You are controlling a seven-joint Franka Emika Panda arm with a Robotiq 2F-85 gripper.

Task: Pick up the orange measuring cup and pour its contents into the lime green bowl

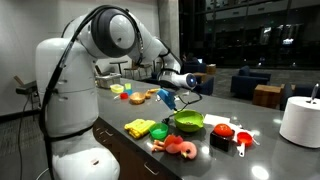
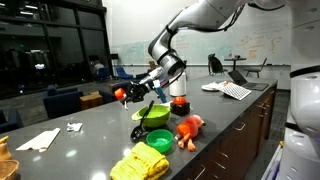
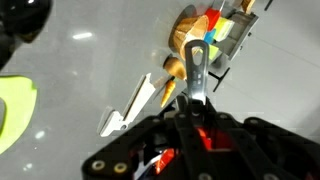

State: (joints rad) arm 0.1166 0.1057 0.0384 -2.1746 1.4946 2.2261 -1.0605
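The claw hung in the air above the tabletop, its fingers drawn close together on the orange measuring cup, a small orange-red blob at its tip. In the wrist view the claw came in from the bottom, with the cup's metal handle plain to see and a red glow low between the fingers, though how the cup sat there I couldn't tell. In an exterior view the claw stood higher than the lime green bowl and off to one side of it, not touching. The bowl sat on the tabletop just below and beside the claw, and a sliver of lime green showed at the edge of the wrist view. Around the bowl it was crowded: a red long-handled measuring cup just past it, an orange-pink toy and a lumpy yellow-green item close to the near edge of the tabletop. More room lay further out: bare dark surface ran towards a white cylinder on one end, and towards a white napkin on the other.
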